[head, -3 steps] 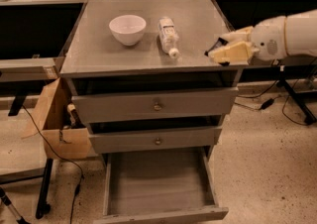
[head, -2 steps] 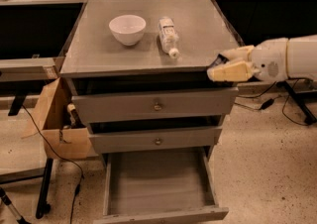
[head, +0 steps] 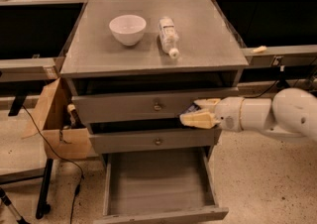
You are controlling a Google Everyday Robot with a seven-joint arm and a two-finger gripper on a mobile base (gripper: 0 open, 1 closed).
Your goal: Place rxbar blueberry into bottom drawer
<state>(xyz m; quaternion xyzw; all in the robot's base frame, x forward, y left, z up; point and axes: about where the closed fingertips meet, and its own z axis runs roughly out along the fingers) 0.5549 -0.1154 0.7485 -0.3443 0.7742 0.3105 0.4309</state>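
Gripping from the right, your hand (head: 194, 112) sits in front of the table's (head: 208, 29) top drawer (head: 124, 107), near that drawer's right end and just above the middle drawer (head: 129, 142). Its two pale fingers (head: 208, 103) point left, one above the other, with only a narrow gap between them. A dark sliver shows in that gap, and that is the bar (head: 190, 110). The fingers are clamped on it and cover most of it, so you can't read its wrapper or see how it lies.

The arm (head: 277, 114) comes in roughly level from the right edge, where its thick white section is cut off. You can't tell whether the fingertips touch the drawer front or hang just off it.

The bottom drawer (head: 158, 183) is pulled out, below the hand and to its left. Its grey floor shows, and its front edge runs close to the lower border.

On the table a white bowl (head: 128, 28) stands beside a clear bottle (head: 167, 34) lying on its side. A cardboard box (head: 52, 119) sits at the table's left.
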